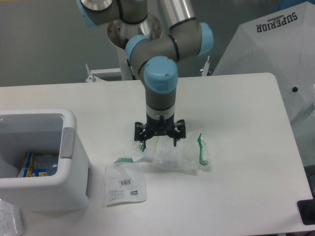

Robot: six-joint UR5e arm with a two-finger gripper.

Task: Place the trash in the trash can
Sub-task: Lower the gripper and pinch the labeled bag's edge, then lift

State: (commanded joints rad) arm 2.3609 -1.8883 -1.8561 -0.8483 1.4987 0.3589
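My pincer (160, 142) points straight down, fingers spread wide, nothing gripped. Can't tell if the tips touch the big crumpled bag (179, 155) with green print, or how high they are. 3 trash pieces on the table (236, 108): that bag, a small wrapper scrap (137, 150) just left of it under my left finger, and a flat bag with barcode label (125, 185) nearer the front, beside the trash can (47, 162). Can stands at the table's left edge, open on top, a colourful packet (38, 163) inside. White umbrella (275, 49) at far right.
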